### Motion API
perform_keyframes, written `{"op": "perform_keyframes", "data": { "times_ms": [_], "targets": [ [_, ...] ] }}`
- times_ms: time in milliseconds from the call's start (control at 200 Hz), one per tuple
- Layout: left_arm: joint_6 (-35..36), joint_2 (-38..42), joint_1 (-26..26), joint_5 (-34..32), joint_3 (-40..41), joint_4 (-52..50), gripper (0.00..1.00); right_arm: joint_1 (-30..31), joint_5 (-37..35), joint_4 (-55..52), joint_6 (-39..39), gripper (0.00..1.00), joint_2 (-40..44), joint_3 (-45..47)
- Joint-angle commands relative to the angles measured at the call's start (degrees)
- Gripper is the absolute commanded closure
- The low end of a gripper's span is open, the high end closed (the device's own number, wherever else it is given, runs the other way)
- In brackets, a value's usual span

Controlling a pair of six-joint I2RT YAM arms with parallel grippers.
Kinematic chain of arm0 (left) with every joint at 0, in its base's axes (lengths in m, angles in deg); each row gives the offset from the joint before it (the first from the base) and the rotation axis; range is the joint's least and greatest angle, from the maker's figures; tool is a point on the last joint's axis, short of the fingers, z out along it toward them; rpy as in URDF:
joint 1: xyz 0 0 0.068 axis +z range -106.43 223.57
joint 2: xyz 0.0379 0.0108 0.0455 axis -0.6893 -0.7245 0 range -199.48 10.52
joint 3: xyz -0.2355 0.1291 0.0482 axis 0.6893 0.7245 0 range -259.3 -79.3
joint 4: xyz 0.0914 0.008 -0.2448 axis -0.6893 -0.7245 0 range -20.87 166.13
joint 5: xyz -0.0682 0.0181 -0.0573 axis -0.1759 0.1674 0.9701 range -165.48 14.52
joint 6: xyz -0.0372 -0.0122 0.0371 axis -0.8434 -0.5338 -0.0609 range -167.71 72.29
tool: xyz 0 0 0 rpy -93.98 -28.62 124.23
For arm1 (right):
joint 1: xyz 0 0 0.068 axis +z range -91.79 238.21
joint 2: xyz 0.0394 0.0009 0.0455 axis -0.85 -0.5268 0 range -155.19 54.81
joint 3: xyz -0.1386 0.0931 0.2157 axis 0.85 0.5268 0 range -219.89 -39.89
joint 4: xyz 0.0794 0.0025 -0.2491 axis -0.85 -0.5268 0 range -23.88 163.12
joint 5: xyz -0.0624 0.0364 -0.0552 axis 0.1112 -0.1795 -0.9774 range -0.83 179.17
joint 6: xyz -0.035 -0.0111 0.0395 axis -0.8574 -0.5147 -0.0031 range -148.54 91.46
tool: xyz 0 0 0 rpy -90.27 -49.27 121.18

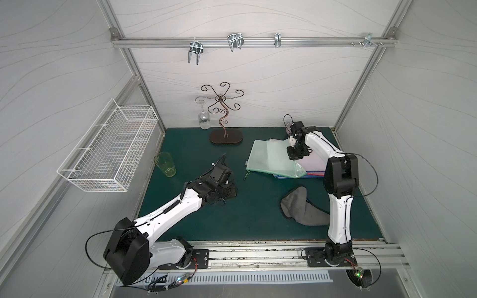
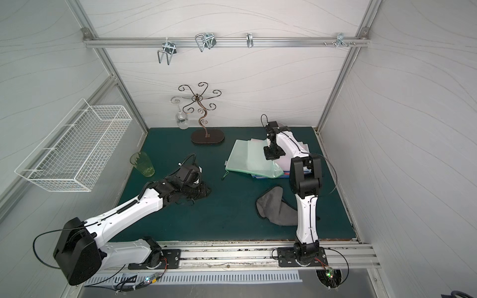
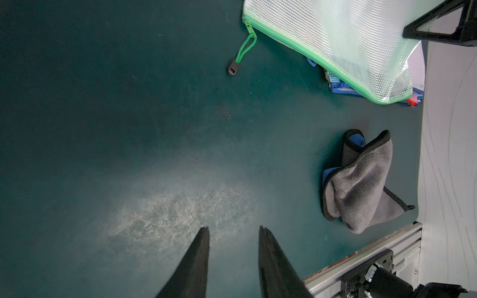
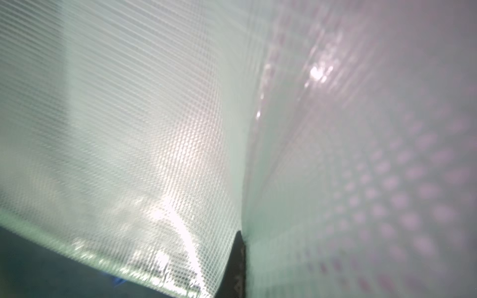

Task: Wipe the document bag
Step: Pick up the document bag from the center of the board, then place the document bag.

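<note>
Lying on a dark green mat (image 1: 232, 219) inside white walls (image 1: 258, 77), the document bag (image 1: 268, 160) sits far right, one edge pinched by the right gripper (image 1: 294, 158). Only the left wrist view shows the left gripper (image 3: 233, 228) spread and empty, and blue inside the grey cloth (image 3: 361, 185).

No lettering, label, brand, number or sign is legible in any view; the document bag (image 3: 348, 46) shows only plain mesh.
</note>
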Motion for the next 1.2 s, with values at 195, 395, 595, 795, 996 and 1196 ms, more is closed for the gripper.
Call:
{"op": "perform_keyframes", "data": {
  "times_ms": [195,395,595,795,996,1196],
  "targets": [
    [1.85,-3.16,3.33,0.43,-3.3,-1.02,0.65,-4.41,-9.23,2.72,-15.18,1.0,-2.85,-2.8],
    [2.98,-7.31,5.09,2.47,-5.94,-0.76,0.65,-5.95,-11.33,5.16,-19.65,1.0,-4.42,-3.62],
    [3.78,-9.63,6.42,3.75,-7.47,-0.5,0.65,-7.7,-12.63,6.43,-21.87,1.0,-5.49,-3.86],
    [4.3,-10.64,7.17,4.37,-8.27,-0.17,0.65,-9.42,-13.19,7.95,-22.65,1.0,-4.4,-1.92],
    [4.58,-11.44,7.32,4.81,-8.55,-0.04,0.65,-9.98,-11.35,8.89,-22.6,1.0,-3.91,-0.88],
    [4.75,-10.96,7.32,4.82,-8.01,-0.1,0.65,-9.98,-13.38,10.11,-21.29,0.67,-3.69,0.85]
  ]
}}
